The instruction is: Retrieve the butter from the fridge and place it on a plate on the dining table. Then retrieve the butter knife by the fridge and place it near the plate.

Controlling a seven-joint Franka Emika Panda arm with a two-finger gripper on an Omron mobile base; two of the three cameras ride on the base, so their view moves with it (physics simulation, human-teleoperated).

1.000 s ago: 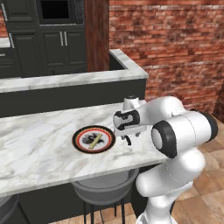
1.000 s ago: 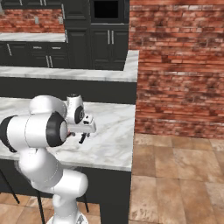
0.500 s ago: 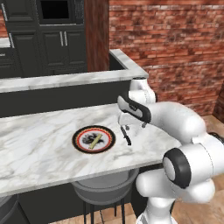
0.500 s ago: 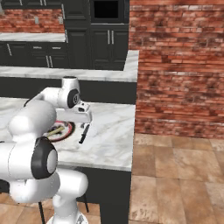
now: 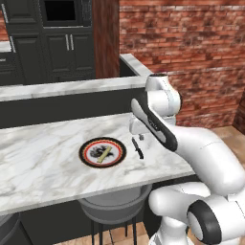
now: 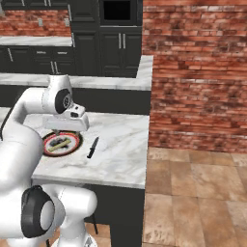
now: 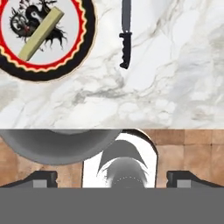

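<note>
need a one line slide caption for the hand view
Looking down on the dining table: butter on the plate, butter knife lying beside it, apart from the rim.

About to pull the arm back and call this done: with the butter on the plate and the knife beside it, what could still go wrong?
1. The butter knife lies loose on the dining table; a low sweep of the arm might knock it off.
2. The butter lies unsecured across the plate; nudging the plate could slide it off.
3. The open end effector hangs over the table; retract upward first.
</note>
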